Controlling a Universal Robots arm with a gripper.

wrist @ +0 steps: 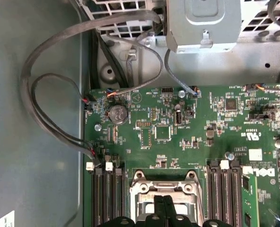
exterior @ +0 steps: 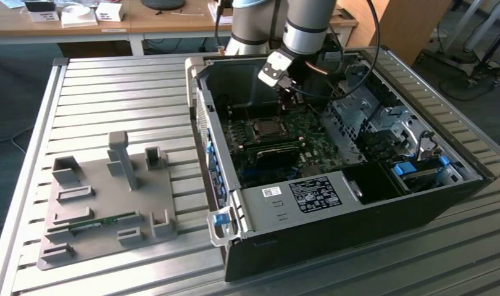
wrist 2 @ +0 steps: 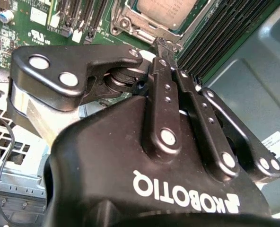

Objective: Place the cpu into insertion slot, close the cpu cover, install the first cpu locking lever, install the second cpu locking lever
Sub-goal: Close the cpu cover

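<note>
Cpu [wrist 2: 164, 8] sits deep inside: open computer case [exterior: 357, 222] on the slatted desk [exterior: 118, 92], green motherboard [wrist: 178, 132] within, end effector [wrist 2: 161, 45] pinched narrow at the socket's [exterior: 262, 128] edge, cpu cover [wrist 2: 130, 22] framing the chip seated in its socket.
</note>
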